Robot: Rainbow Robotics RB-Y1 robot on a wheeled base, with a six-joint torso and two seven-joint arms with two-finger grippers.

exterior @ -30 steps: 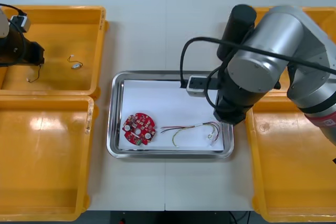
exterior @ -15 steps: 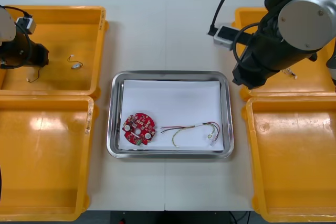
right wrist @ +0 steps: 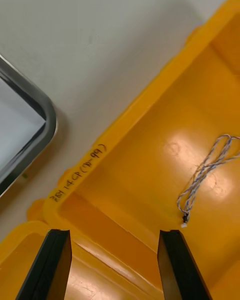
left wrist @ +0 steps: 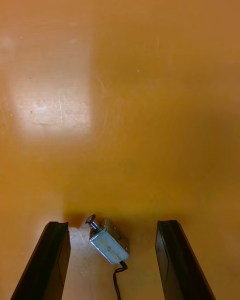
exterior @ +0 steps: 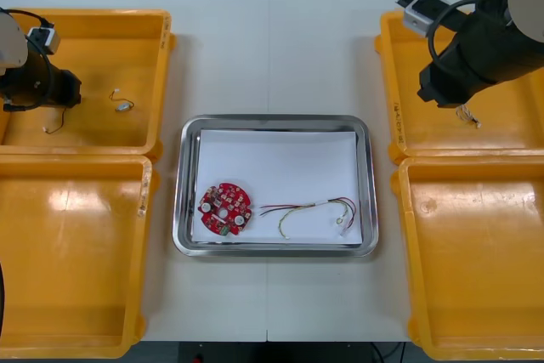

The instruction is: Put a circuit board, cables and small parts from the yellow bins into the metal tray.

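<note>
Small metal part (left wrist: 107,242) is lying between the wide-open, empty fingers (left wrist: 52,260) of my left gripper (left wrist: 112,224) in the far left yellow bin (exterior: 93,48), I'm holding right gripper (right wrist: 115,232) open and empty over far right bin (right wrist: 100,165) rim, circuit board (exterior: 225,208) sitting in tray (exterior: 276,119).

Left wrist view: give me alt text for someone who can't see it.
A small metal part with a black lead lies on a yellow bin floor, between the two black fingers of the open left claw.

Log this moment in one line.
left gripper: open at small metal part, far left bin | right gripper: open near blue and white cable, far right bin | metal tray: circuit board, red and yellow cable
</note>
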